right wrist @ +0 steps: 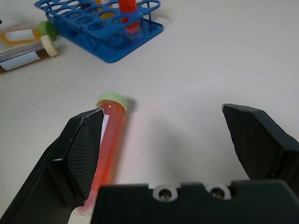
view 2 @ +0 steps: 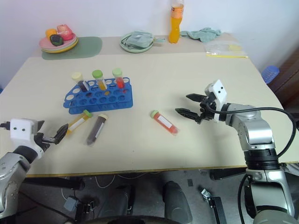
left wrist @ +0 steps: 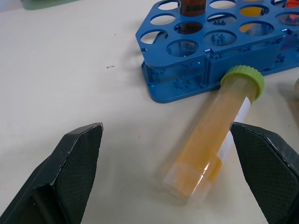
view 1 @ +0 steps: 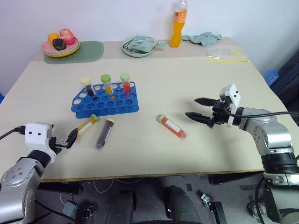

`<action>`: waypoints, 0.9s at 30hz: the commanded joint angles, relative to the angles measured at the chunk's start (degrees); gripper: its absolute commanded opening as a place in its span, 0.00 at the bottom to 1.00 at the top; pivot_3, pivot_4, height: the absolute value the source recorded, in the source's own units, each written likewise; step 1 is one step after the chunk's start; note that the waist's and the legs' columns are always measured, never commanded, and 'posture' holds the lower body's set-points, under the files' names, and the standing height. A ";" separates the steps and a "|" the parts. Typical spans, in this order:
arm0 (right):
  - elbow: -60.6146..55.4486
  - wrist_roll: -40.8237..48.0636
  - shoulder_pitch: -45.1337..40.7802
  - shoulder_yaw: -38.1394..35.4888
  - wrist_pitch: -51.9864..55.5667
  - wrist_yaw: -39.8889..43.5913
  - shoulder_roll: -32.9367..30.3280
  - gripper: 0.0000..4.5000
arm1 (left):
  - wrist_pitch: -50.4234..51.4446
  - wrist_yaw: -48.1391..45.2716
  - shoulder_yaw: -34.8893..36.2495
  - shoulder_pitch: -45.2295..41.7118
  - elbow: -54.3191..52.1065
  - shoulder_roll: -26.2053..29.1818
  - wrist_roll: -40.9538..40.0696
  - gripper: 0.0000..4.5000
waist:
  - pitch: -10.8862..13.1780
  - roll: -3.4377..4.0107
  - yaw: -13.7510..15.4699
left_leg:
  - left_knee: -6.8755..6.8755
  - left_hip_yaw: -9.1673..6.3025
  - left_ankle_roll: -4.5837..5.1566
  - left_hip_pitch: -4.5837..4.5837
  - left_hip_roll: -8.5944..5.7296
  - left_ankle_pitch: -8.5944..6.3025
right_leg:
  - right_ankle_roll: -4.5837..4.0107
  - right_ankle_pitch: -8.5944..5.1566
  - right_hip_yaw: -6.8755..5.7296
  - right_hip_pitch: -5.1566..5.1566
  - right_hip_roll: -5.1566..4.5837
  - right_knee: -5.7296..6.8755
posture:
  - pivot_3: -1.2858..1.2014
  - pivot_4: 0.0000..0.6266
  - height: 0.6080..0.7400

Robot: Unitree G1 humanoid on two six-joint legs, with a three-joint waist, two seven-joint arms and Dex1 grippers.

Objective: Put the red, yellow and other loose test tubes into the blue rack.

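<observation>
My left gripper (view 1: 70, 138) hangs spread wide at the yellow tube (view 1: 87, 125), which lies at the blue rack's (view 1: 106, 105) six o'clock beside the purple tube (view 1: 105, 133). My right gripper (view 1: 200, 109), equally spread, faces the red tube (view 1: 172, 126) at its nine o'clock, not yet lined up for a grasp.

Makeshift lab bench, blue rack (view 1: 106, 101) with capped tubes, beige table (view 1: 196, 74), white wall
</observation>
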 commanded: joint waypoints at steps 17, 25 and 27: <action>-13.01 1.06 -6.13 4.69 20.65 -9.07 -2.36 1.00 | -1.59 -5.89 -8.74 -5.06 -3.95 0.70 -3.33 1.00 | 0.01 0.02 -0.07 | 0.03 0.00 0.00 0.00 -0.01 0.00 | 0.00 0.00 0.01 0.00 0.00 0.02 | 0.52 0.24 1.00; -12.05 4.05 -26.61 18.71 54.63 -11.87 -0.89 1.00 | -1.39 -12.77 -22.39 -6.58 -6.54 3.60 -1.97 1.00 | 0.06 0.12 -0.11 | 0.02 -0.02 0.01 0.00 0.00 -0.01 | -0.20 -0.10 -0.01 -0.02 0.01 0.01 | 0.52 0.24 1.00; -8.45 3.75 -32.15 22.70 60.48 -13.69 2.12 1.00 | -1.81 -13.88 -26.32 -7.72 -6.54 3.56 -0.88 1.00 | 0.08 0.15 -0.08 | 0.02 -0.01 0.02 -0.03 -0.01 -0.01 | -0.19 -0.09 0.00 -0.04 0.00 0.01 | 0.52 0.24 1.00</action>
